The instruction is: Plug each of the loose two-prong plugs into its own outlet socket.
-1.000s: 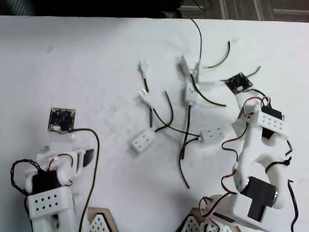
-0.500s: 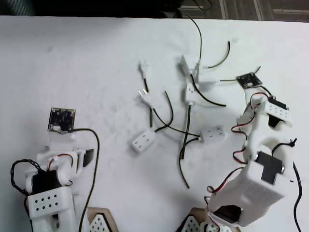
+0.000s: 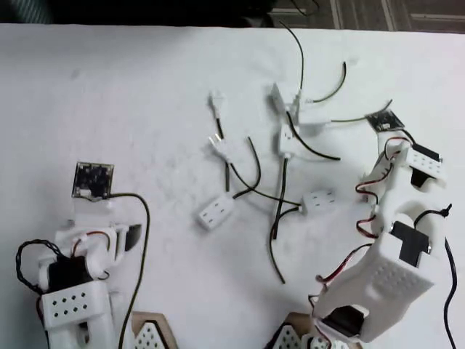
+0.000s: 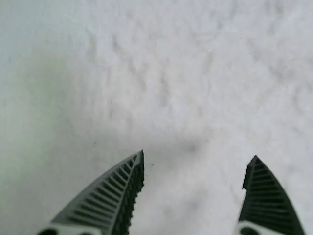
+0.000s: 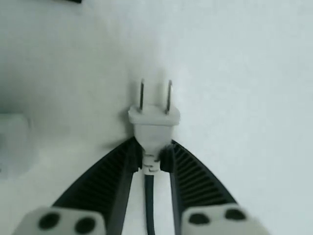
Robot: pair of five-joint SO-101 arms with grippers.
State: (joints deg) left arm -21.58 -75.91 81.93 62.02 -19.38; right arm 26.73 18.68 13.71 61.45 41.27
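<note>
On your desk (image 3: 109, 87), the left gripper (image 4: 197, 156) hangs spread near the front-left corner (holding nothing); the right gripper (image 5: 152, 147) sits by the right edge; the nearest outlet socket (image 3: 320, 200) lies loose and may skid under a push; the plug (image 5: 153, 117), pinched only at its thin neck, could swivel in that grip.

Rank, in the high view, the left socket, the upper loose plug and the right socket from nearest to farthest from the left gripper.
From the left gripper, at the near left of the table:
1. The left socket: nearest, low and left of centre.
2. The upper plug: farther back, toward the far edge.
3. The right socket: farthest, over on the right side.
</note>
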